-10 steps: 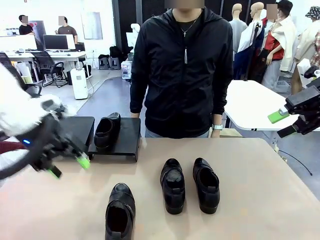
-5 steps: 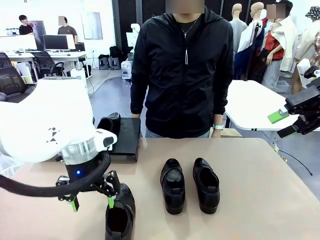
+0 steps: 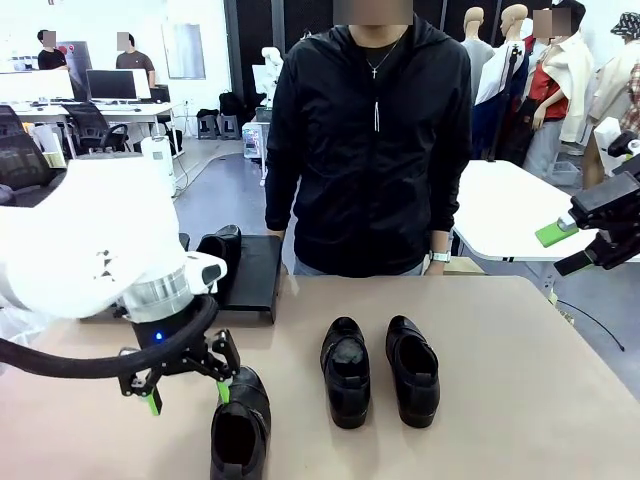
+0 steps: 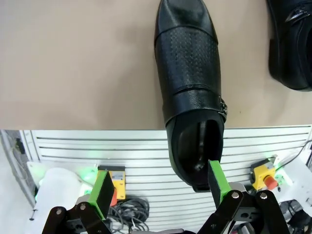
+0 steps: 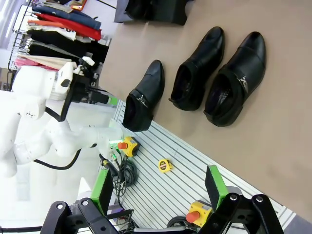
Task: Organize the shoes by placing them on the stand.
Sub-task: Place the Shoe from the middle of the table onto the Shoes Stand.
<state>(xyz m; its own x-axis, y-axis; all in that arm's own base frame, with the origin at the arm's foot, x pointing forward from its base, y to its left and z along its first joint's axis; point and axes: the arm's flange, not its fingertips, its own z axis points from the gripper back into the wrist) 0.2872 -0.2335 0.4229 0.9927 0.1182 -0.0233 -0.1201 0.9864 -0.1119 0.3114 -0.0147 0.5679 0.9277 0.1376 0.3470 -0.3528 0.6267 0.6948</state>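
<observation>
Black stand (image 3: 258, 282) at middle left is loaded with apparently one shoe (image 3: 218, 262), three shoes (image 3: 346, 372) are left below, left gripper (image 3: 187, 397) is held wide open, empty.

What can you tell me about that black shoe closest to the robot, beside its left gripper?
The nearest shoe is glossy black leather with a rounded toe, a finely perforated panel across the top, a strap with a small metal buckle at the side, and a dark inside. It stands upright on its sole on the table, toe toward the person, heel at the near edge and seemingly overhanging it. The open left gripper hovers by its heel; whether they touch cannot be told.
</observation>
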